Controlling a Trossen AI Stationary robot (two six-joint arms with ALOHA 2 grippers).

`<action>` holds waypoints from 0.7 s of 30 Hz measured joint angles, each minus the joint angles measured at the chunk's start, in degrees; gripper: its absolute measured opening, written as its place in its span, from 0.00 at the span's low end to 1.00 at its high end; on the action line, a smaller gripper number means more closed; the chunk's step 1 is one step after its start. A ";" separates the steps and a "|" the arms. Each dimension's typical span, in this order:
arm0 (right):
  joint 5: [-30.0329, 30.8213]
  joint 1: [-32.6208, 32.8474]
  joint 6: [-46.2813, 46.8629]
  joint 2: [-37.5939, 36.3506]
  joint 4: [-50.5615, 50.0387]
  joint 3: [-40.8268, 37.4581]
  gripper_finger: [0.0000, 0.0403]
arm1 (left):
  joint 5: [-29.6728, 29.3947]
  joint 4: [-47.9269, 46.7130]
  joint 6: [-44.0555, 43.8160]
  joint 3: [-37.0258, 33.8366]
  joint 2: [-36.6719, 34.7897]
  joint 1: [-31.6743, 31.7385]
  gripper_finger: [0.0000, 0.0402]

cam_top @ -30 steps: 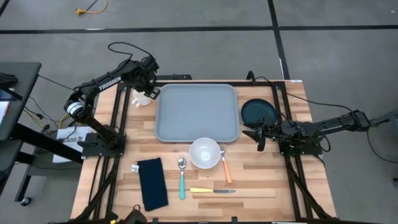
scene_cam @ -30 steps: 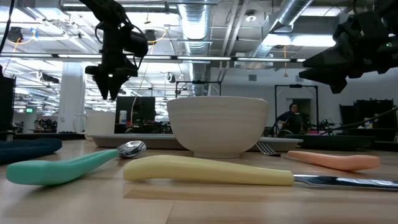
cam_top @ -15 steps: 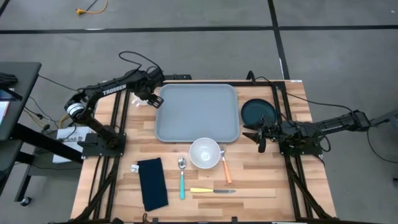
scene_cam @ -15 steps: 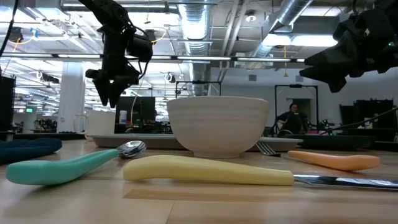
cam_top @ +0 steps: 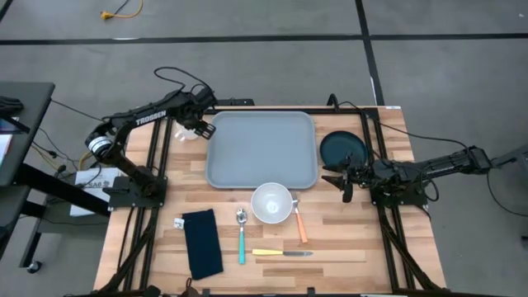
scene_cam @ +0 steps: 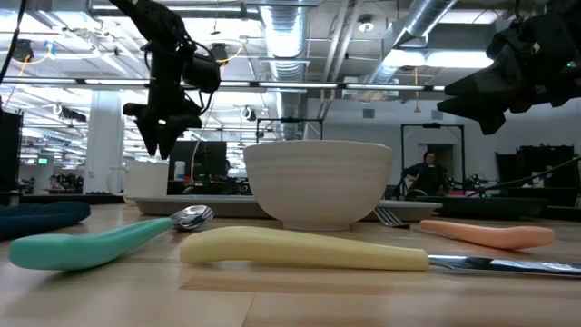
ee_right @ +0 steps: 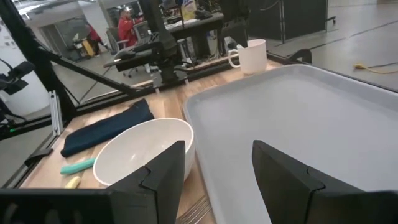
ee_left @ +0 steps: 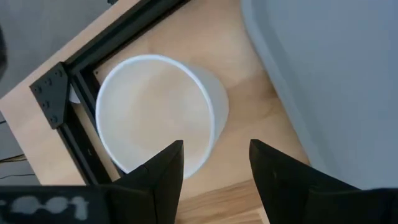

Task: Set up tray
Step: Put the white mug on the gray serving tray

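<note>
Tray (cam_top: 261,149): light grey-blue, flat on the tabletop (cam_top: 346,239) toward its far edge, roughly mid-width, nothing on it. White mug (ee_left: 155,112) just off the tray's far left corner, upright, apart from the rim. Left claw (cam_top: 198,125) poised above that mug, fingers partly open, gripping nothing. Small dark round plate (cam_top: 343,148) just beside the tray's right edge. Right claw (cam_top: 340,181) raised near the right edge of the tabletop, close to the plate's near side, fingers parted, nothing between them. White bowl (cam_top: 272,203) at the tray's near edge, overlapping the rim when seen from above. Orange-handled fork (cam_top: 299,223) just right of the bowl, teal-handled spoon (cam_top: 241,238) left of it, yellow-handled knife (cam_top: 282,252) crosswise nearer the front edge. Dark navy folded napkin (cam_top: 202,242) toward the near left corner, beside the spoon. Person (scene_cam: 422,176) seated in the room beyond, seen in the low view.
</note>
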 joint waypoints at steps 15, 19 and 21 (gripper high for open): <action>0.01 0.00 0.00 -0.01 0.02 0.00 0.44 | -2.66 5.88 0.60 -5.30 0.07 0.58 0.43; 0.00 0.00 0.00 -0.02 0.02 0.00 0.44 | -2.81 5.84 1.51 -5.30 0.17 0.65 0.43; 0.00 0.00 0.00 -0.01 0.02 0.00 0.44 | -2.82 5.86 2.22 -5.30 0.16 0.62 0.43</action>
